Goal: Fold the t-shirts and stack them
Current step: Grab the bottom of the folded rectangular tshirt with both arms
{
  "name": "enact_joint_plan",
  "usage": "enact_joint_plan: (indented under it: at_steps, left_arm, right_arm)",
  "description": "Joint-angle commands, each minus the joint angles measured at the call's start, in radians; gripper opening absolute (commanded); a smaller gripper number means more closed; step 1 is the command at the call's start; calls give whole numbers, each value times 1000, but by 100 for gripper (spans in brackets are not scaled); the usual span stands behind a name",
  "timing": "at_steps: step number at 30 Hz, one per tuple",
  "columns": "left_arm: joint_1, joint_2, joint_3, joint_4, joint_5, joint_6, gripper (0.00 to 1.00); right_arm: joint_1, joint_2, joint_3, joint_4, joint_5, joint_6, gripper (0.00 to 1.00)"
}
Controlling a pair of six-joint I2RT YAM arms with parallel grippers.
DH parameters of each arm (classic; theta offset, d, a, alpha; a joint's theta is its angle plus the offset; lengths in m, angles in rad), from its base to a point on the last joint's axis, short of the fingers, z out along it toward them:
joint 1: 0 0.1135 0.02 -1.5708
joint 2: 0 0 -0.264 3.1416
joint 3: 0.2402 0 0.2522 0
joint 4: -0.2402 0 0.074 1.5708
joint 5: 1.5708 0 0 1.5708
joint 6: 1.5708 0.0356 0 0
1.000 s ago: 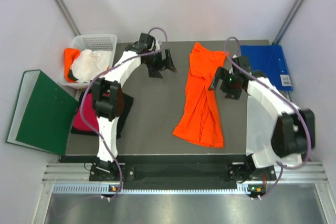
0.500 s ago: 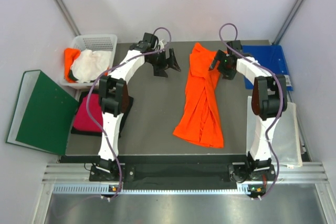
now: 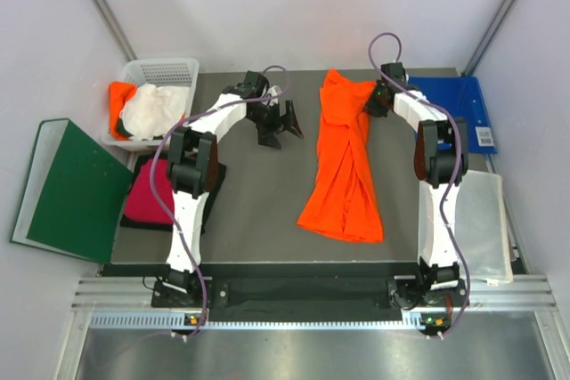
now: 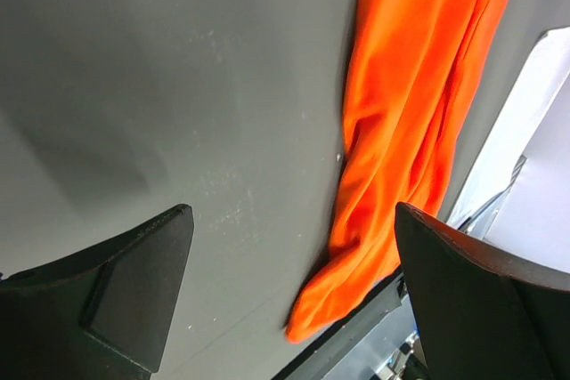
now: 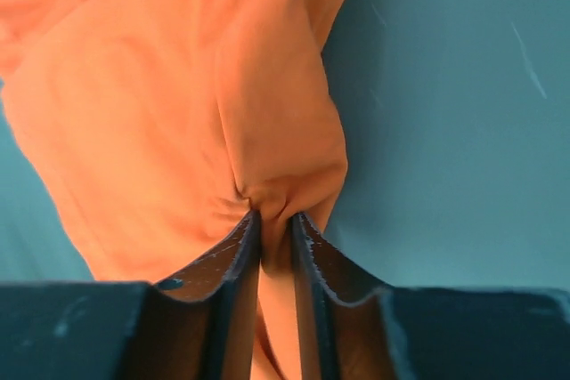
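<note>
The right gripper [image 5: 274,220] pinches the far right corner of the orange shirt [image 3: 346,171], probably to spread it flat for folding. The shirt lies on the counter [image 3: 258,193]; the left gripper [image 3: 278,122] hangs open to its left.

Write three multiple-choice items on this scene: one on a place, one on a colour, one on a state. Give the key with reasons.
1. The blue folder lies:
A. at the far right corner of the table
B. in the basket
C. under the left arm

2. The shirt spread mid-table is:
A. black
B. white
C. orange

3. The right gripper is:
A. open over bare table
B. shut on the shirt
C. out of view

Key:
1 A: the top view shows the folder at the far right edge, beside the right arm.
2 C: both the top and left wrist views show bright orange cloth.
3 B: the right wrist view shows the fingers closed together with a fold of orange cloth pinched between them.
</note>
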Motion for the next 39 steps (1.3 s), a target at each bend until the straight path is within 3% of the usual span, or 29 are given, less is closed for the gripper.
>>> enact_joint_plan:
  at_steps: [1,8,11,12,14,15,20,29,39]
  left_arm:
    - [-4,-100,-19,-6,-18,36,99]
    - [-7,-114,-59,-1,-25,23,99]
    - [-11,-129,-82,2,-19,19,99]
    - [-14,-136,-97,16,-13,11,99]
    - [-33,-159,-124,36,16,8,99]
    - [-41,-169,-156,49,25,4,99]
    - [-117,-231,-297,126,82,-21,79]
    - [-255,-340,-643,279,58,-127,67]
    - [-353,-283,-731,358,-31,-240,44]
  right_arm:
    - [-3,117,206,42,-57,-59,18]
    - [20,268,450,35,-167,-75,17]
    - [12,275,443,42,-198,-53,29]
    - [11,232,378,47,-197,-55,41]
    - [5,162,275,94,-189,-53,51]
    - [3,73,165,107,-165,-53,60]
    - [-24,-167,-94,136,-145,-59,76]
    - [-107,-466,-397,137,-232,0,77]
    - [-189,-650,-542,114,-338,2,77]
